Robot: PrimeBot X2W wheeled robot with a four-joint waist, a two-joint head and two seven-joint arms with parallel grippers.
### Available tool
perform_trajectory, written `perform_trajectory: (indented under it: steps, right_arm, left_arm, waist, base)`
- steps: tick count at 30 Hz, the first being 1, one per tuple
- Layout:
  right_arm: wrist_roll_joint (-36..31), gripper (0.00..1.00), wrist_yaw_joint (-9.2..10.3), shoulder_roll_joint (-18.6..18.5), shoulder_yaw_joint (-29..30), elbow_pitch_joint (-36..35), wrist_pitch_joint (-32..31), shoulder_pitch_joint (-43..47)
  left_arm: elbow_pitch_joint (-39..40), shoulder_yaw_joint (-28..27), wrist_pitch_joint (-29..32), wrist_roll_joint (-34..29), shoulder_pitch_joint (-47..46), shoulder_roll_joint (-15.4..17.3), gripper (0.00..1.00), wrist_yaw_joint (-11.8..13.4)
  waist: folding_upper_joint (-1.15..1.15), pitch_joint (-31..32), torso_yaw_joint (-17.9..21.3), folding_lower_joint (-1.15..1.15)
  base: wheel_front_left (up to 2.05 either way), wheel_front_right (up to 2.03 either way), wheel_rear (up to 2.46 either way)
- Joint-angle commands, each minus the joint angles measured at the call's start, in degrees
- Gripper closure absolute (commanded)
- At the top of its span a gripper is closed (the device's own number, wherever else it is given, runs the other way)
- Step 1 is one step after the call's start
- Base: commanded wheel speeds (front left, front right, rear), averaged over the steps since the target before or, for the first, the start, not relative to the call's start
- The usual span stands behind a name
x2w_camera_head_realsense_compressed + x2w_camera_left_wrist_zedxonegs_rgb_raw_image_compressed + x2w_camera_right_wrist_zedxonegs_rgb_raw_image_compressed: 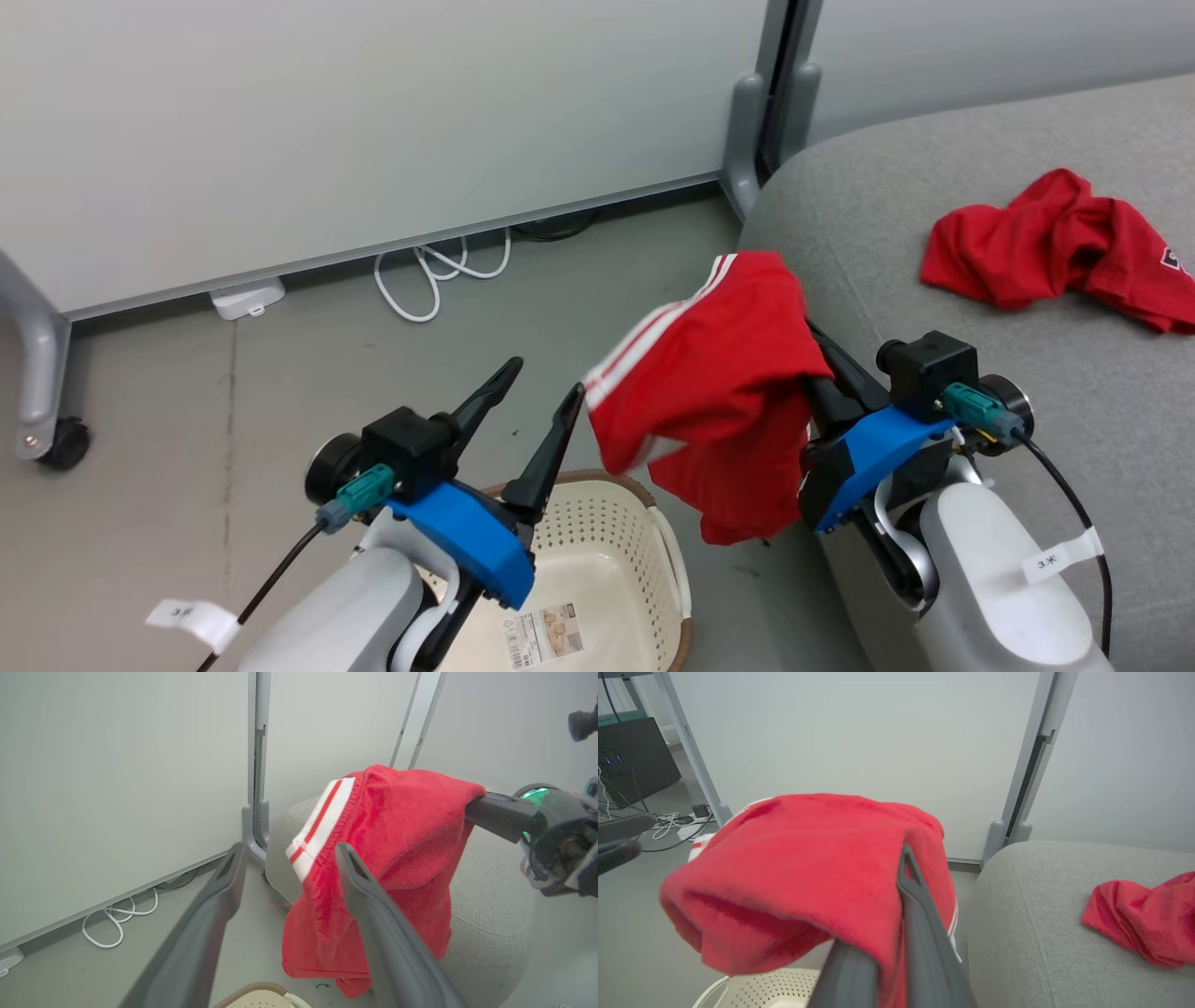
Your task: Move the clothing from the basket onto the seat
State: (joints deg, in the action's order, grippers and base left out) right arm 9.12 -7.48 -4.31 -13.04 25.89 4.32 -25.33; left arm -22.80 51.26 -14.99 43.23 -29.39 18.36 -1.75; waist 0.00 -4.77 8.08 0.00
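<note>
A red garment with white stripes hangs in the air beside the grey sofa, draped over my right gripper, which is shut on it. The same garment covers that gripper's fingers in the right wrist view, and it hangs just past my left fingers in the left wrist view. A red shirt lies crumpled on the sofa cushion. My left gripper stands open above the cream basket, holding nothing. The visible part of the basket's inside holds no cloth.
White partition panels on grey legs stand behind, one with a caster. A white cable and adapter lie on the grey floor by the panel. A dark box and cables sit far left in the right wrist view.
</note>
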Motion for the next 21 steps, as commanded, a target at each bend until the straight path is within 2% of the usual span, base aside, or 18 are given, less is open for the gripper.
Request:
perform_trajectory:
  steps: [1, 7, 12, 21]
  right_arm:
    - [-0.38, 1.0, -0.03, -0.17, 0.21, -1.11, -0.23, 0.9]
    - [-0.58, 1.0, -0.03, -0.18, 1.22, -3.8, -0.96, 1.58]
    - [-0.84, 1.0, -0.03, -0.06, 2.17, -5.36, -1.46, 2.52]
    - [-0.82, 1.0, -0.03, 0.37, 3.32, -6.81, -1.5, 3.94]
  left_arm:
    - [1.69, -2.25, -0.27, -1.9, 2.25, 0.83, 0.0, 0.79]
    - [5.91, -8.13, -0.27, -8.23, 8.8, 2.62, 0.0, 2.98]
    - [8.47, -13.11, -0.27, -11.47, 13.21, 2.32, 0.0, 3.76]
    - [10.58, -20.54, -0.28, -16.07, 19.74, -0.07, 0.0, 2.95]
  waist:
    - [0.0, -0.73, 2.14, 0.0]
    - [0.0, -1.42, 6.35, 0.0]
    - [0.0, -1.72, 9.23, 0.0]
    - [0.0, -1.39, 13.49, 0.0]
  base:
    - [0.0, 0.0, 0.0]
    - [0.0, 0.0, 0.0]
    - [0.0, 0.0, 0.0]
    - [0.0, 0.0, 0.0]
